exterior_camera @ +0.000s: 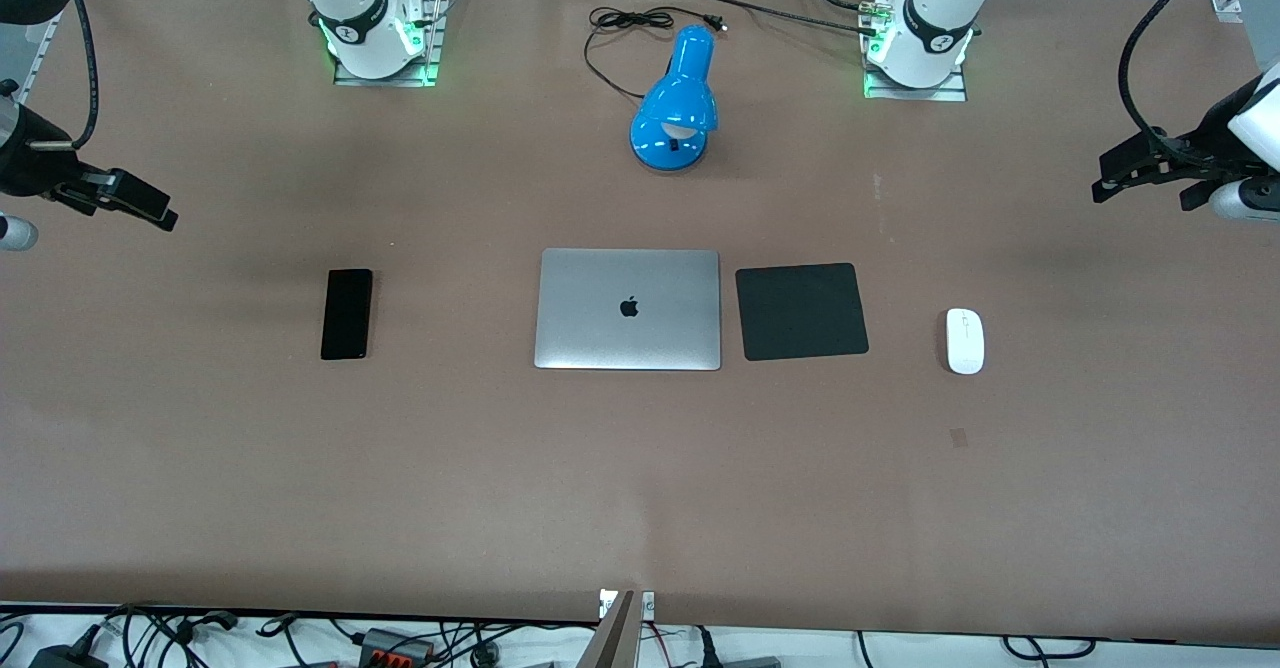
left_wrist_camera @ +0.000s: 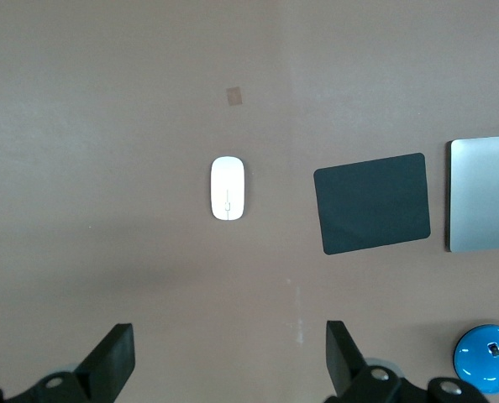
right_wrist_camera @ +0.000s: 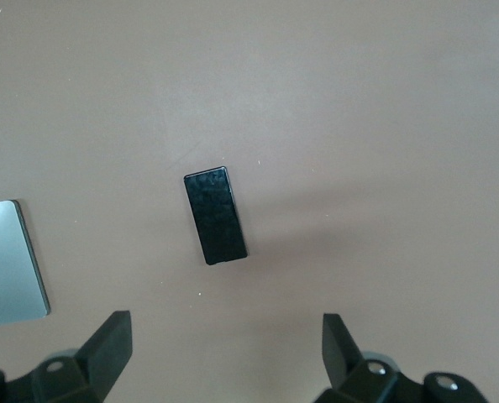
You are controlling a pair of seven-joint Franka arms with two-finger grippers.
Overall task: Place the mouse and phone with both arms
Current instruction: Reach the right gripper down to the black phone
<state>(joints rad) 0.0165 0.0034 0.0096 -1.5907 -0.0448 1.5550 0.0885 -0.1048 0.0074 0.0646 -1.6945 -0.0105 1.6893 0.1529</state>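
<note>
The white oval mouse (exterior_camera: pixel 965 341) lies on the brown table toward the left arm's end, beside the black square mat (exterior_camera: pixel 801 311); it also shows in the left wrist view (left_wrist_camera: pixel 228 188). The black phone (exterior_camera: pixel 347 314) lies flat toward the right arm's end, beside the closed laptop (exterior_camera: pixel 628 309), and shows in the right wrist view (right_wrist_camera: pixel 216 215). My left gripper (exterior_camera: pixel 1140 183) hangs open and empty high over the table at its own end (left_wrist_camera: pixel 230 361). My right gripper (exterior_camera: pixel 140 203) hangs open and empty high over its own end (right_wrist_camera: pixel 226 357).
A blue desk lamp (exterior_camera: pixel 675 98) with a black cord stands between the arm bases, farther from the front camera than the laptop. The mat (left_wrist_camera: pixel 372 202) lies between laptop (left_wrist_camera: pixel 485 193) and mouse. The laptop's corner shows in the right wrist view (right_wrist_camera: pixel 10 264).
</note>
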